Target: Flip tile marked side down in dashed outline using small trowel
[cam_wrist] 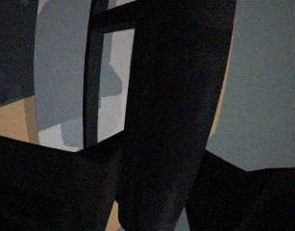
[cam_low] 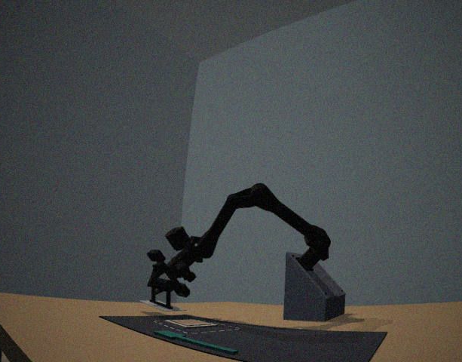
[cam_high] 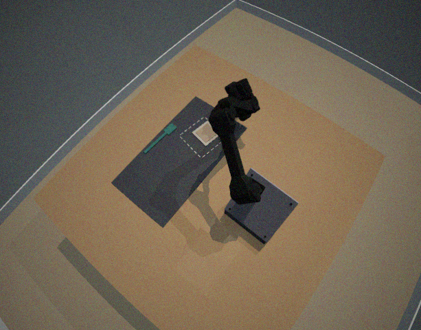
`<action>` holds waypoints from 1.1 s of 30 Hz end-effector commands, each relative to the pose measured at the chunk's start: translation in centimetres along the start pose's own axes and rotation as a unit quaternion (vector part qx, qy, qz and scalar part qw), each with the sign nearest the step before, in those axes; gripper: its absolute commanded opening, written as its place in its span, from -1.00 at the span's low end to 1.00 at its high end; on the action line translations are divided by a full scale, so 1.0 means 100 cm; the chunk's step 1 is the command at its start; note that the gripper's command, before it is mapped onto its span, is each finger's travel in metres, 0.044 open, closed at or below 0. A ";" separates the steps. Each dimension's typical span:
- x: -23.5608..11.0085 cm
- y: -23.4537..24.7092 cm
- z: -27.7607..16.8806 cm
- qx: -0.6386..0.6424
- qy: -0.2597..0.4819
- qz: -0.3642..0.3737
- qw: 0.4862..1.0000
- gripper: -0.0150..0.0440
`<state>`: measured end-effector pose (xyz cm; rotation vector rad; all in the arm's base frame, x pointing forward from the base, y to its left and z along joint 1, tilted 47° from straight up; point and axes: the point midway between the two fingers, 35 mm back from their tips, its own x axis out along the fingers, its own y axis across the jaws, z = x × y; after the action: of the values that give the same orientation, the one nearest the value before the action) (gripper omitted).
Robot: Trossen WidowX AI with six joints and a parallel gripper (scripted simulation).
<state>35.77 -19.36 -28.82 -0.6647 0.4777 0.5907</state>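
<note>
The tile (cam_high: 205, 132) (cam_low: 190, 323) lies flat inside the dashed outline (cam_high: 190, 146) on the dark mat (cam_high: 143, 184) (cam_low: 320, 342). Its tan face with a pale border is up; in the top view the arm covers its right corner. My gripper (cam_low: 162, 283) (cam_wrist: 153, 138) is shut on the dark handle of the trowel (cam_low: 146, 302) (cam_wrist: 61, 72). The trowel's flat grey blade hangs low, apparently just above the table behind the tile in the exterior view. In the top view the arm hides the trowel.
A teal spatula-like tool (cam_high: 156, 141) (cam_low: 207, 345) lies on the mat beside the outline, along the mat's long edge. The arm's grey wedge base (cam_high: 268, 216) (cam_low: 304, 298) stands on the wooden table (cam_high: 331, 177) across the mat's other long edge.
</note>
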 end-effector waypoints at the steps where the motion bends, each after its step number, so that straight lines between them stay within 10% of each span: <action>1: -0.002 -0.011 -0.001 -0.011 -0.003 -0.011 1.000 -0.49; 33: 0.016 -0.039 0.114 -0.056 0.010 0.017 0.998 -0.49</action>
<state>40.88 -13.73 -22.08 -0.7444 0.4819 0.6643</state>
